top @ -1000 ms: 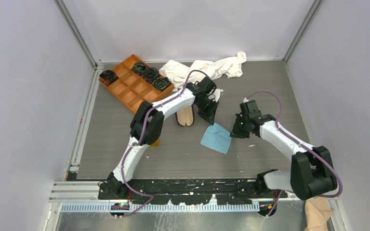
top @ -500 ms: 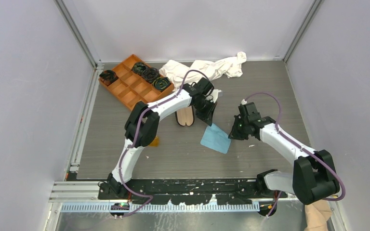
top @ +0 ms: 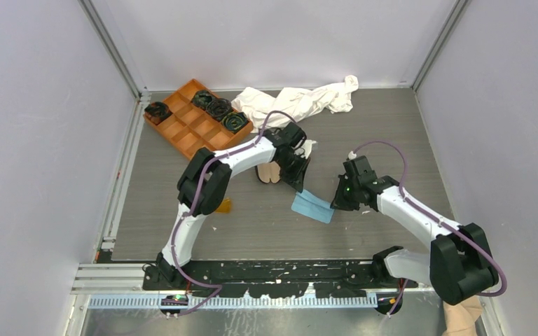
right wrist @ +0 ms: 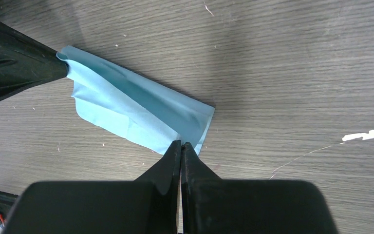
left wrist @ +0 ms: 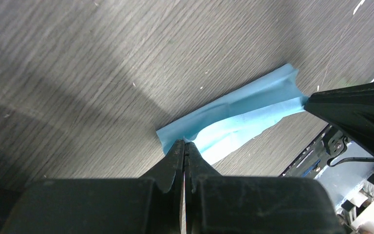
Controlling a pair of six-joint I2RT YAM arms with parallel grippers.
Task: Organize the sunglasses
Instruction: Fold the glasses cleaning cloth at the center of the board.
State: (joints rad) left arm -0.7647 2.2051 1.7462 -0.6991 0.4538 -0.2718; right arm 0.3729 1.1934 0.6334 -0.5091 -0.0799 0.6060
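Both arms reach over the middle of the table (top: 154, 210) and meet at the light blue cloth (top: 313, 205). Left gripper (left wrist: 185, 146): jaws pressed together with one corner of the cloth pinched between the tips. Right gripper (right wrist: 181, 146): jaws likewise closed, nipping the opposite corner. The cloth spans the short gap between the two grippers, doubled over along its length, with its lower fold on the tabletop. In the left wrist view the right gripper's dark tip sits at the far end of the cloth, and the right wrist view shows the same from the other side. Sunglasses (top: 224, 206): only a small amber part shows, lying on the table and poking out from under the elbow of the left arm (top: 203, 183), well apart from the cloth and held by neither gripper. Open glasses case (top: 270, 170), beige lining up, lies just beyond the left gripper, partly covered by the arm. Orange tray (top: 182, 133) sits at far left with dark round items in several compartments. A crumpled white cloth (top: 301, 98) lies along the far edge.
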